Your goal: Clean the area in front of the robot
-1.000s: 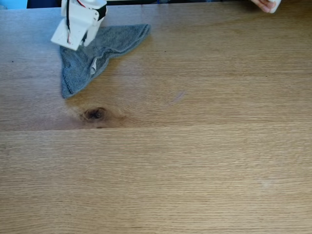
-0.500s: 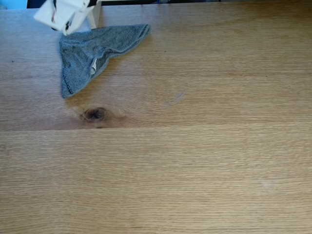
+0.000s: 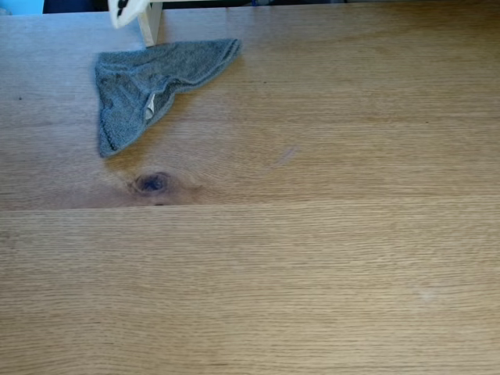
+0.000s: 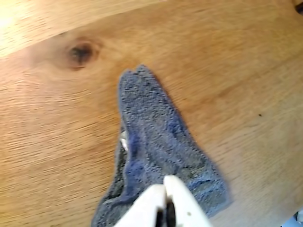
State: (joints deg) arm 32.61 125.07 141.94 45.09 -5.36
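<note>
The area is a broad oak-grain tabletop [image 3: 312, 258] with a dark oval knot [image 3: 151, 183]. A grey terry cloth [image 3: 148, 82] lies crumpled flat at its far left in the fixed view. A small white part of the robot [image 3: 125, 9] pokes in at the top edge, above and behind the cloth. In the wrist view my gripper [image 4: 164, 183] hovers over the near end of the cloth [image 4: 156, 146]. Its pointed white fingertips are pressed together with nothing between them. The knot [image 4: 80, 52] lies beyond the cloth's far tip.
A pale wooden post [image 3: 150, 25] stands at the table's top edge just behind the cloth. A faint streak [image 3: 283, 156] marks the wood right of the knot. Plank seams run across the table.
The arm has lifted off the cloth and drawn back up toward the top edge, almost out of the fixed view. The cloth has stayed where it was. A hand at the top right is gone.
</note>
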